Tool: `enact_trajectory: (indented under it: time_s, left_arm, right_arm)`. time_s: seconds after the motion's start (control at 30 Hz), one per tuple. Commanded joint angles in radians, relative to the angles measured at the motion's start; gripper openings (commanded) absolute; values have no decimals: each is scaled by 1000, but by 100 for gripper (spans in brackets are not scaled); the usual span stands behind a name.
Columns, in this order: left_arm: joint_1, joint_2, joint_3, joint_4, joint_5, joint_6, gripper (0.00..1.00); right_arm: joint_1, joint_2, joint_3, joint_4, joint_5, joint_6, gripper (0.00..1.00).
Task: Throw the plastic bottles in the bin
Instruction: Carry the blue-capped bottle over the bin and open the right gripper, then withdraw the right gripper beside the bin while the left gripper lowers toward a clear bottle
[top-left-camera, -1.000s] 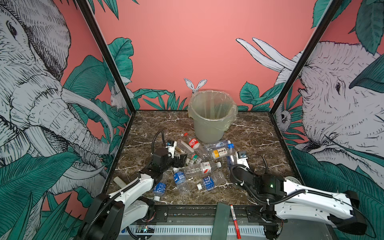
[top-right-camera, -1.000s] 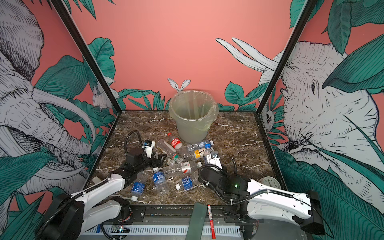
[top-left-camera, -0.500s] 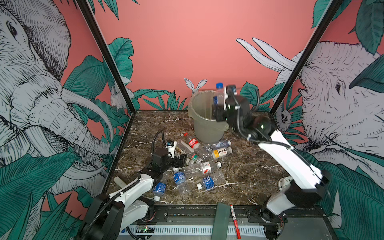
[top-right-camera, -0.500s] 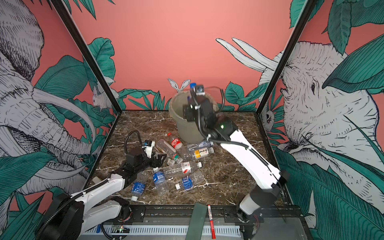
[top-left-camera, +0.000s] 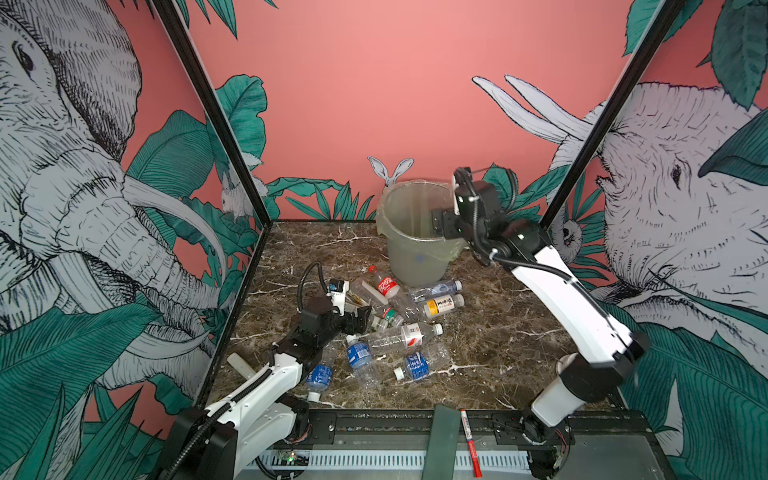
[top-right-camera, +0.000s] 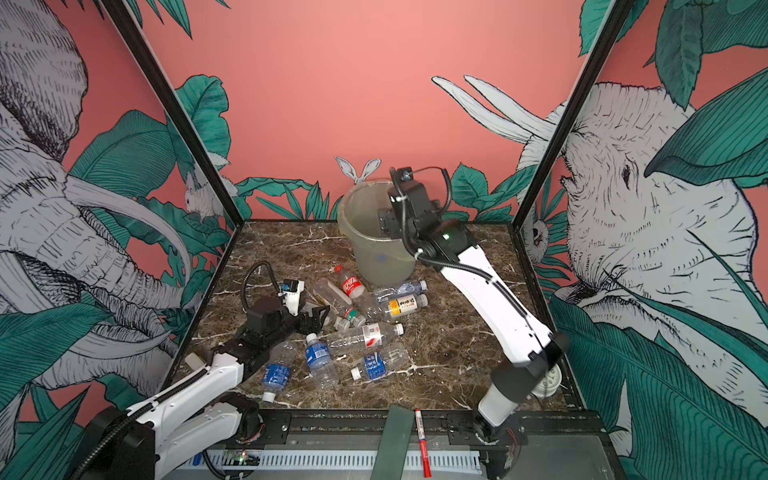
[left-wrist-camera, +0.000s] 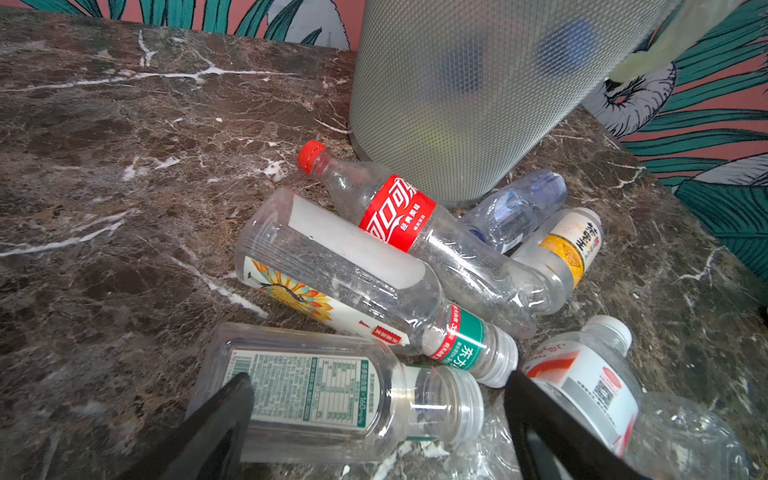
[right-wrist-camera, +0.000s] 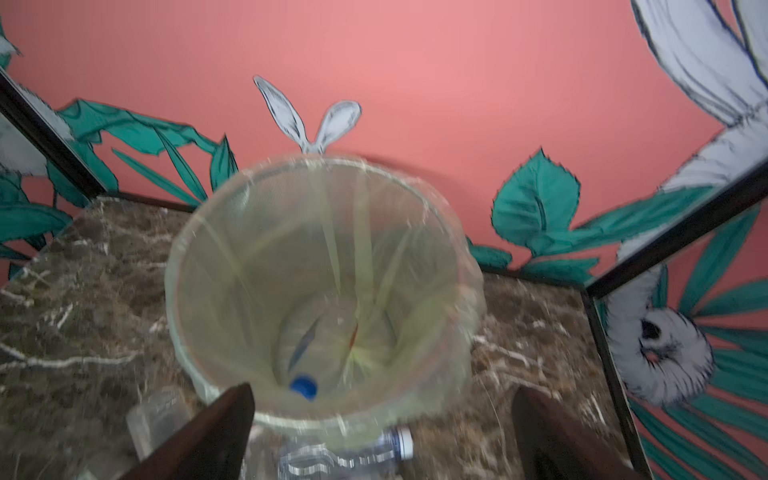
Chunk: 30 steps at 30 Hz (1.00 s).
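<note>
Several clear plastic bottles lie in a heap on the marble floor in front of the bin. Among them are a red-labelled one, a yellow-labelled one and blue-labelled ones. My left gripper sits low at the heap's left edge. It is open, its jaws either side of a capless bottle with a green-printed label. My right gripper hovers open and empty over the bin's near right rim. A blue-capped bottle lies inside the bin.
A red-and-white marker pen and a dark green strap lie on the front rail. A pale flat piece rests by the left wall. A white round object sits behind the right arm's base. Painted walls enclose three sides.
My right arm swung from the right side of the heap up to the bin with a blue-capped bottle, then opened; the bottle now lies in the bin. My left arm hardly moved.
</note>
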Motion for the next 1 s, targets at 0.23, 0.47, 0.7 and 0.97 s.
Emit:
enact_trajectory:
  time_s: [0.23, 0.47, 0.7, 0.97]
  left_arm:
    - [-36, -94, 7, -19, -52, 37, 99]
    - [-81, -111, 45, -148, -180, 74, 99]
    - [-121, -165, 132, -331, -264, 58, 97]
    - [-172, -211, 175, -548, -340, 19, 95]
  right_arm:
    - [-33, -260, -407, 313, 74, -69, 99]
    - [-118, -362, -730, 411, 53, -16, 99]
    - [-184, -436, -1068, 688, -43, -30, 99]
    - [-189, -483, -1247, 890, -73, 1, 99]
